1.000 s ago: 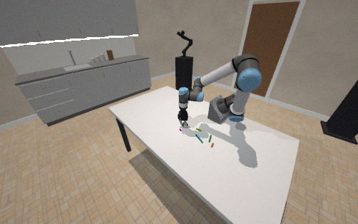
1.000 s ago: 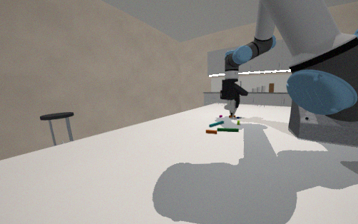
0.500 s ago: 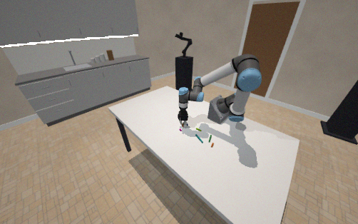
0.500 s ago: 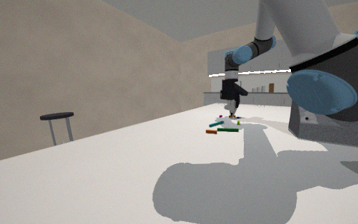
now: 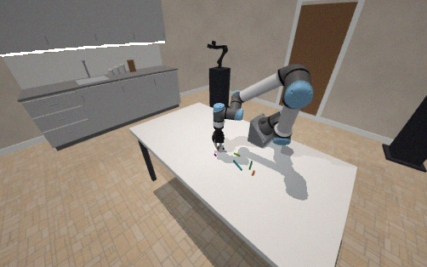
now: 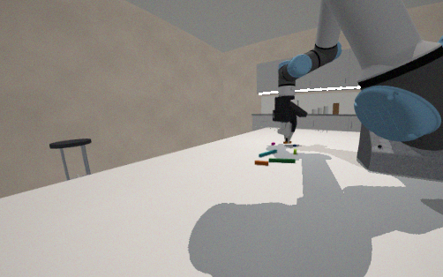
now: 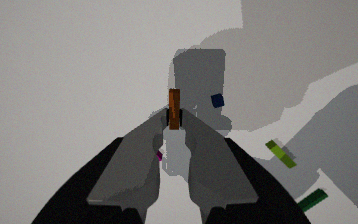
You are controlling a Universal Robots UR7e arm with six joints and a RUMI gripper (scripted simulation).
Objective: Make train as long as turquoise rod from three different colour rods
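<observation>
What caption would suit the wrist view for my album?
Gripper pinching an orange rod, with a blue block to its right.

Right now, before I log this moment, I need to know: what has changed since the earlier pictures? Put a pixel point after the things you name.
Nothing has clearly moved; any small shift of the gripper point(image 5: 219, 147) point(image 6: 287, 140) point(image 7: 174, 118) is too slight to tell. The turquoise rod point(image 5: 237, 165) point(image 6: 267, 153), green rod point(image 5: 251, 165) point(image 6: 282, 160) point(image 7: 313, 199) and lime rod point(image 5: 236, 154) point(image 6: 295, 151) point(image 7: 281, 154) stayed put.
</observation>
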